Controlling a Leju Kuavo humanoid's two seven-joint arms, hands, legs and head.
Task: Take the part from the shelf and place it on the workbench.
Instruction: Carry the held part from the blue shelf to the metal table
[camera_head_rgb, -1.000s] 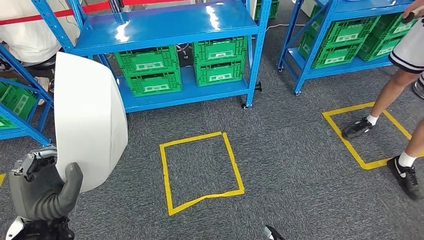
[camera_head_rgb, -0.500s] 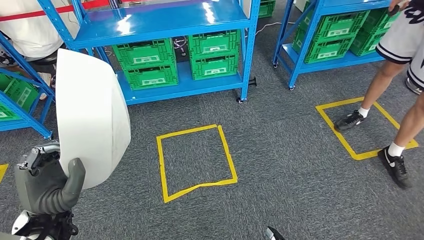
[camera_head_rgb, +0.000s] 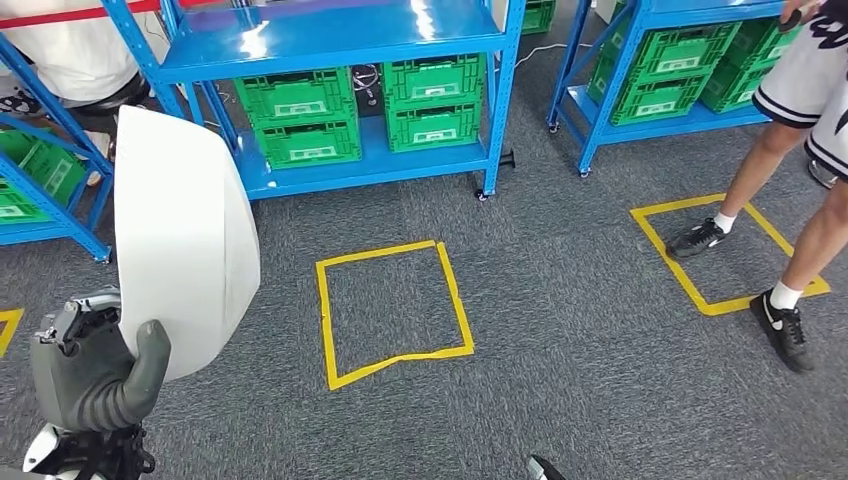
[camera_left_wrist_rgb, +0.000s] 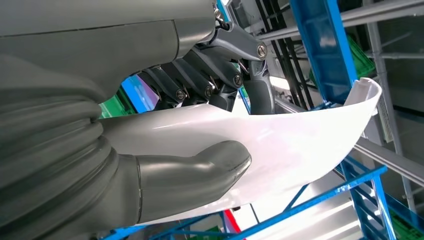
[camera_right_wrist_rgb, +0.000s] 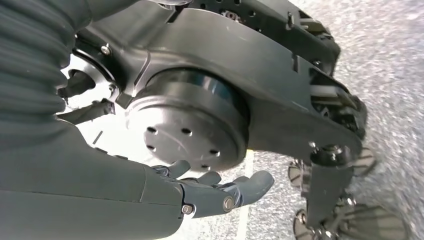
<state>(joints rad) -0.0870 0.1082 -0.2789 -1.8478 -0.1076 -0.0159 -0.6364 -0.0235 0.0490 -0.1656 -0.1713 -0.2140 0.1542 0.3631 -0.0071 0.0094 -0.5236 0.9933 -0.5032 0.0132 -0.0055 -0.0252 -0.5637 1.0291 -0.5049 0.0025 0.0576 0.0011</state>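
Gripping white part (camera_head_rgb: 185, 240), left robot hand (camera_head_rgb: 95, 375)

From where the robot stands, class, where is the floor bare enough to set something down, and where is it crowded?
Bare carpet lies inside the middle yellow tape square, below the blue shelf. The right yellow square is crowded by a person's feet. Green crates fill the shelf's lower level.

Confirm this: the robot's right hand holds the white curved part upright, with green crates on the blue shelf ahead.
Wrong hand. The left hand holds the white curved part upright, as the head view shows. The green crates do sit on the blue shelf ahead.
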